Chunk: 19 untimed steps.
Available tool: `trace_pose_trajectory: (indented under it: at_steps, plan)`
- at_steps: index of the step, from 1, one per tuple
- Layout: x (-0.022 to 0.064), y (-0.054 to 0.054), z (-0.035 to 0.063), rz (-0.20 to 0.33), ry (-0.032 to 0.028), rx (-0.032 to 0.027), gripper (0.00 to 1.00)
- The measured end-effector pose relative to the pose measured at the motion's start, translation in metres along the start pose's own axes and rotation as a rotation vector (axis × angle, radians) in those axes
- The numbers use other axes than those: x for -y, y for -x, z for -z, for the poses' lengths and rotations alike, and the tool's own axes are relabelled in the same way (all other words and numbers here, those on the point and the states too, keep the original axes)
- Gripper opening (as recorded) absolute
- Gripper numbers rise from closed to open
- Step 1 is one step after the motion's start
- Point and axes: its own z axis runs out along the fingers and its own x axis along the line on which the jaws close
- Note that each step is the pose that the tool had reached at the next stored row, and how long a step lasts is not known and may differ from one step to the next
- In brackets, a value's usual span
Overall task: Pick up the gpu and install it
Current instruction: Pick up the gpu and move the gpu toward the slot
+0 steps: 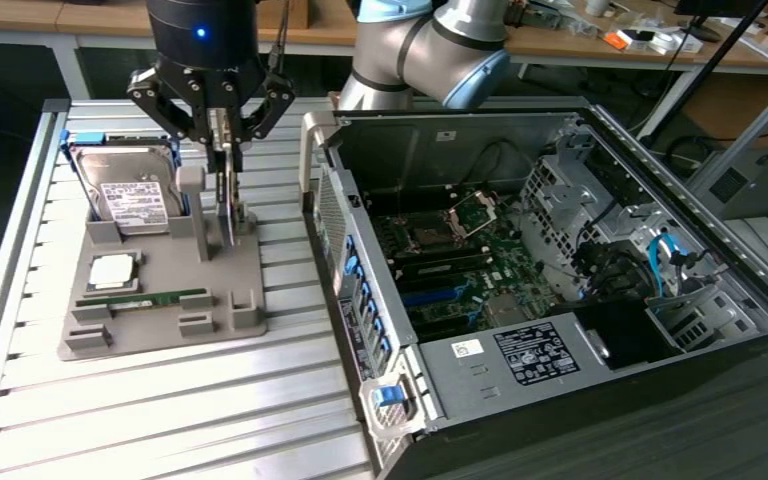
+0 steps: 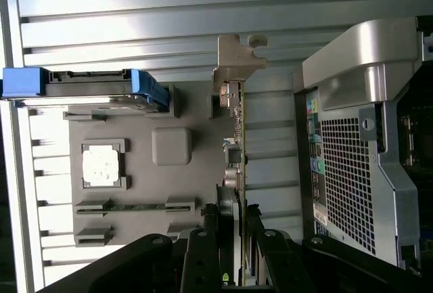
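Observation:
The gpu (image 1: pixel 232 200) is a thin dark card standing on edge in a slot of the grey holder tray (image 1: pixel 157 335) at the exterior view's left. My gripper (image 1: pixel 228 140) hangs straight above it, its two fingers pressed close on either side of the card's upper edge. The wrist view looks along the gpu (image 2: pixel 239 141) edge-on, with its silvery bracket (image 2: pixel 237 59) at the far end. There the gripper (image 2: pixel 237 232) clamps the near end, a black finger (image 2: pixel 215 239) on each face. The open computer case (image 1: pixel 558 250) lies at the exterior view's right, motherboard (image 1: pixel 451 260) exposed.
On the holder tray (image 2: pixel 172 147) also sit a hard drive in a blue caddy (image 1: pixel 131 190), a silver processor (image 1: pixel 113 268) and a green memory stick (image 1: pixel 144 298). The case's perforated rear wall (image 2: pixel 345 171) stands close beside the gpu. Everything rests on a ribbed aluminium table (image 1: pixel 157 420).

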Motion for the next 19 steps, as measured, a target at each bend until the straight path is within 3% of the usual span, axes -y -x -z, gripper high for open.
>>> trace_pose_trajectory:
  at_steps: [19]
  plan:
    - [-0.0003,0.0002,0.0075,0.000,0.0000,0.0000,0.27]
